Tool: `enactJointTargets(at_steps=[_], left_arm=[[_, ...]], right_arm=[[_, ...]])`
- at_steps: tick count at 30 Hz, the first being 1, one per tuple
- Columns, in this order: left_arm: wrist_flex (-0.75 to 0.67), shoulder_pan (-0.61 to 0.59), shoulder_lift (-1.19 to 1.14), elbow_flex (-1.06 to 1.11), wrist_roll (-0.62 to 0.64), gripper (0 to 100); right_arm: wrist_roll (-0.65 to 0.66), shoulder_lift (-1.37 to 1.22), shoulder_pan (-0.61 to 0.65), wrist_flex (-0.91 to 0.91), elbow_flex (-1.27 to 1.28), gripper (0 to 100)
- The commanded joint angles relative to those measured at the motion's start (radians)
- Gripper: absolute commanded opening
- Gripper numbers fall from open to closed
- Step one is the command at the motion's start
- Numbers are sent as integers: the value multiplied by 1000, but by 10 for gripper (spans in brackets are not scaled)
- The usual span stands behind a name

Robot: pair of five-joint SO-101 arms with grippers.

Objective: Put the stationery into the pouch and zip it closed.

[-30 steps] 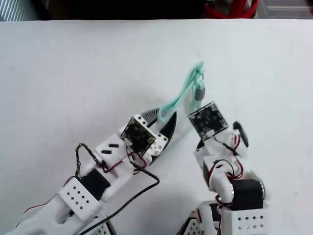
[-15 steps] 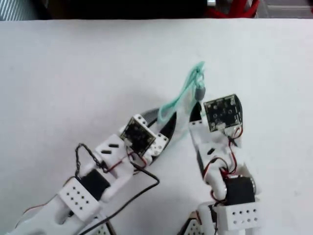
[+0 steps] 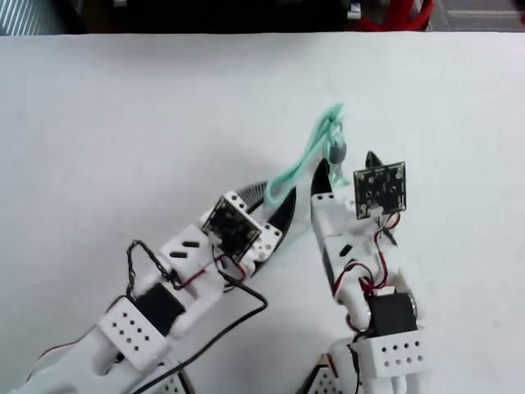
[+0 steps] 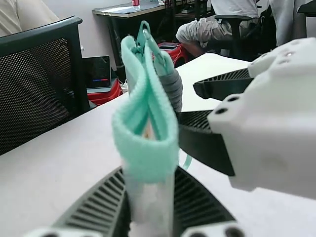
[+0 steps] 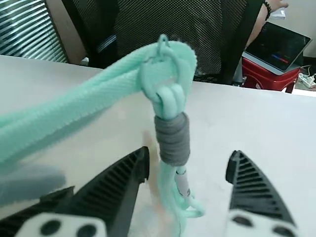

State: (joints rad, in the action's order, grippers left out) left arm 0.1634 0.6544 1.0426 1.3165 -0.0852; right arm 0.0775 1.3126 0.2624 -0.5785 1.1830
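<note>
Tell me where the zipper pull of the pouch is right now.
In the high view the zipper pull hangs at the far end of the pouch, right of the table's middle, just ahead of the open right gripper.

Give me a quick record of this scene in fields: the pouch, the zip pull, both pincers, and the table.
pouch: mint green, standing on its edge, lips look slightly parted at the near end
zip pull: grey-wrapped tab hanging from the pouch's far end
left pincer: shut on the pouch's near end
right pincer: open, one finger on each side of the zip pull, apparently not touching it
table: white, bare around the arms
</note>
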Motion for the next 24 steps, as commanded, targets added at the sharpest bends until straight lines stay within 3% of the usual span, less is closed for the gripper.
enactJointTargets(at_steps=[1,5,11,16,19,24], left_arm=[[34,-2,-35,3,-11,25],[34,-2,-35,3,-11,25],[34,-2,-35,3,-11,25],[35,-2,-35,3,-11,25],[35,-2,-35,3,-11,25],[32,-2,-35,3,-11,25]], right_arm=[[-8,13,42,-4,-6,275],[0,13,51,2,-11,252],[0,13,45,50,-6,108],[-6,13,-25,119,-5,87],[3,13,-39,125,-5,15],[41,13,-38,117,-5,20]])
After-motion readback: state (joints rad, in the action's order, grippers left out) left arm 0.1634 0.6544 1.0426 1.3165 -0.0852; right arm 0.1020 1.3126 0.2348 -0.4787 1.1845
